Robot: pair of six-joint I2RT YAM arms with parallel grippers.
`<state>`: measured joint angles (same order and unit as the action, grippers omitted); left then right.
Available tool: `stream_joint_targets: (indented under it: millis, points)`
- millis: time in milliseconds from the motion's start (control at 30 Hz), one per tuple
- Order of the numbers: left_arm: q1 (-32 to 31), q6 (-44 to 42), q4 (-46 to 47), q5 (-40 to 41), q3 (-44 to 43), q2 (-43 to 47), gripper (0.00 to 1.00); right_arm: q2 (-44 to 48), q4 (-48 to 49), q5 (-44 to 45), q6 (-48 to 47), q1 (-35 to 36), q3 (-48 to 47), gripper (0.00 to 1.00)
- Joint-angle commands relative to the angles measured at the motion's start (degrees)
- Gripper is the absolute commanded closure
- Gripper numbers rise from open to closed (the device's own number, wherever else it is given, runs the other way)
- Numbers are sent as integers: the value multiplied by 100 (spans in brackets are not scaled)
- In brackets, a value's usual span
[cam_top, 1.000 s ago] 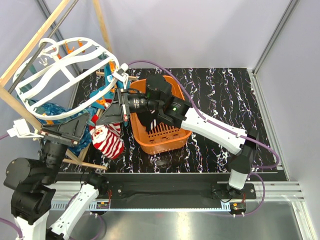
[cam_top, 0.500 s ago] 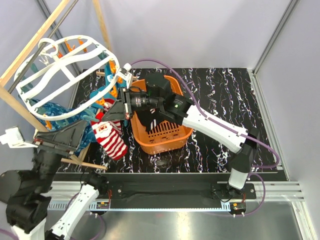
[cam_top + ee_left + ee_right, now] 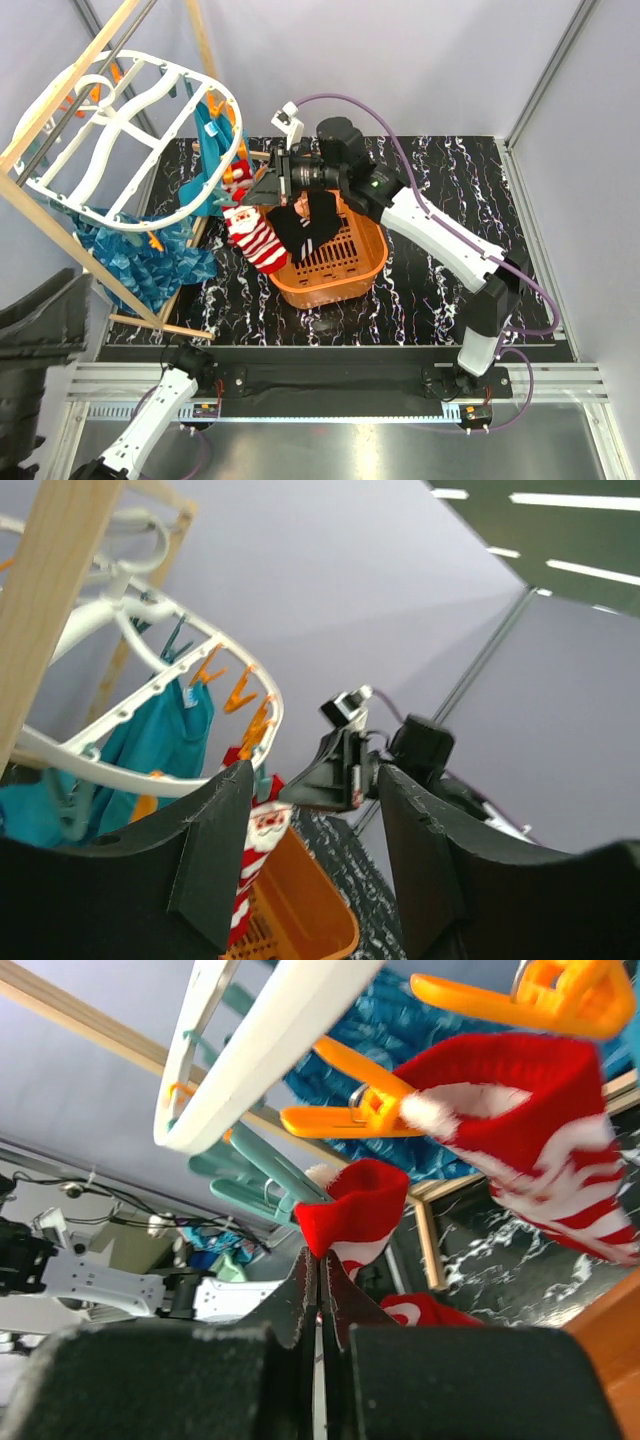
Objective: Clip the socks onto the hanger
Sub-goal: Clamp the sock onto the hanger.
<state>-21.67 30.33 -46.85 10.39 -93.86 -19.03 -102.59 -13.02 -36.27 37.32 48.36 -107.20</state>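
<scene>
The white hanger hangs tilted from the wooden frame at the far left, with orange pegs along its rim. My right gripper sits at the hanger's near rim, shut on the red cuff of a sock. A striped Santa sock dangles below it, and a black sock lies in the basket. Another striped sock hangs pinched in an orange peg. My left gripper stands open and empty, high at the left, looking up at the hanger.
An orange basket stands mid-table under the right arm. Teal-blue cloths hang from the hanger's right and front sides. A wooden pole frame crosses the far left. The left arm is a dark mass at the left edge.
The right gripper has come down and moved back toward the hanger's rim, carrying the sock. The left arm has drawn back to the lower left, and the hanger has swung up and left.
</scene>
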Motion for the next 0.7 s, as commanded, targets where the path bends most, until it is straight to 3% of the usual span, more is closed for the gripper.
stream_joint_targets:
  millis: [0, 267, 667]
  points:
    - [5, -54, -193, 227, 385, -268, 43, -86, -236, -126, -585, -186, -582, 100]
    - [14, 281, -96, 279, 1036, -426, 43, -525, -947, -125, -1366, -415, -1224, 92]
    - [5, 167, 457, 1333, 1880, -602, 40, -499, -1089, -152, -1755, -424, -1365, 84]
